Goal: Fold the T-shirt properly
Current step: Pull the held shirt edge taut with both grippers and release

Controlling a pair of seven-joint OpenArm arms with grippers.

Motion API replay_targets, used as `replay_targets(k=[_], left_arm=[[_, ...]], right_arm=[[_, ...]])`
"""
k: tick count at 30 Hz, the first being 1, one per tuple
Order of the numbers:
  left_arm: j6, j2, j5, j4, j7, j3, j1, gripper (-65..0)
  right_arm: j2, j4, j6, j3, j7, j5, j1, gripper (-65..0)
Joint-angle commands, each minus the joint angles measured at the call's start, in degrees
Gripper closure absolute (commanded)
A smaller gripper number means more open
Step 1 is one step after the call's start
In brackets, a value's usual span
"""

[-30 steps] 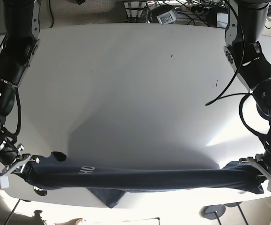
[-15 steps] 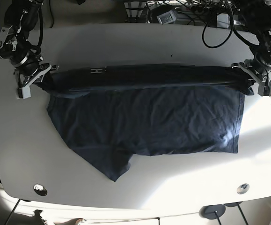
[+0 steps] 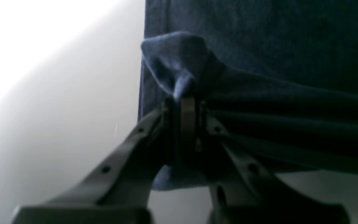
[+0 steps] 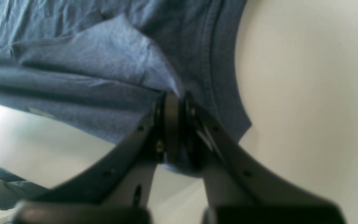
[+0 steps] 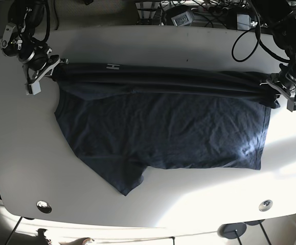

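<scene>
A dark navy T-shirt (image 5: pixel 163 132) lies spread on the white table (image 5: pixel 15 153). Its far edge is bunched into a taut band (image 5: pixel 163 76) stretched between my two grippers. My left gripper (image 5: pixel 287 91) is shut on the shirt's edge at the right of the base view; in the left wrist view the left gripper (image 3: pixel 186 102) pinches bunched cloth (image 3: pixel 179 62). My right gripper (image 5: pixel 41 76) is shut on the shirt's other edge at the left; in the right wrist view the right gripper (image 4: pixel 174 101) pinches the cloth (image 4: pixel 104 77). A sleeve (image 5: pixel 124 184) points towards the near edge.
Cables and electronic boxes (image 5: pixel 188 13) lie beyond the table's far edge. Round fittings sit near the front corners, one at the left (image 5: pixel 43 206) and one at the right (image 5: pixel 264 205). Bright sunlight falls on the table's right side (image 5: pixel 291 138).
Both grippers carried the shirt's gripped edge from the near table edge to the far side a second ago. Since half a second ago the band has risen slightly at the left and dropped at the right.
</scene>
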Motion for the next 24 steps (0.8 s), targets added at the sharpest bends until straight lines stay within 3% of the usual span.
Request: replay_targets(k=[1, 5, 7, 11, 13, 15, 16, 17, 19, 24], left_arm=[[0.44, -2.75, 0.4, -0.22, -1.41, 1.2, -0.66, 0.0], [0.53, -6.35, 0.31, -2.33, -3.35, 8.5, -0.75, 0.0], [0.53, -7.85, 0.31, -2.77, -3.35, 10.96, -0.75, -3.8], [0.53, -8.29, -0.13, -2.33, -3.26, 10.96, -0.75, -38.9], [0.53, -8.38, -0.22, -0.57, -3.26, 10.52, -0.75, -51.8], [0.44, -8.38, -1.36, 2.77, -3.17, 7.27, -0.75, -52.6], [0.44, -8.55, -4.44, 3.48, -3.17, 5.68, -0.66, -52.6], [0.44, -8.73, -6.9, 3.48, -3.17, 4.81, -0.66, -52.6], [0.44, -9.26, -10.15, 3.39, -3.17, 2.43, -0.31, -52.5], [0.53, -9.17, -10.33, 3.56, -3.43, 0.5, 4.61, -52.4]], right_arm=[[1.26, -0.14, -0.11, 0.41, 1.29, -0.26, -0.35, -1.9], [1.26, -0.4, -0.11, 0.32, 1.11, -0.26, -0.53, -5.2], [1.35, -0.31, -0.11, 0.32, 1.03, -0.26, -0.62, -16.0], [1.35, 0.74, -0.11, 0.32, 1.11, 0.0, -1.85, -42.6], [1.17, 2.76, 1.12, 0.5, 1.11, 0.0, -2.02, -48.5], [0.91, 4.35, 5.52, 0.85, 1.03, 0.0, -2.2, -48.8], [0.82, 4.52, 7.27, 0.94, 1.03, 0.09, -2.2, -48.8], [0.82, 4.96, 8.06, 0.94, 1.03, 0.09, -2.46, -48.8], [0.82, 6.81, 8.68, 0.94, 1.11, 0.09, -3.08, -48.8], [0.82, 8.22, 8.15, 0.94, 1.29, -0.35, -4.84, -48.8]])
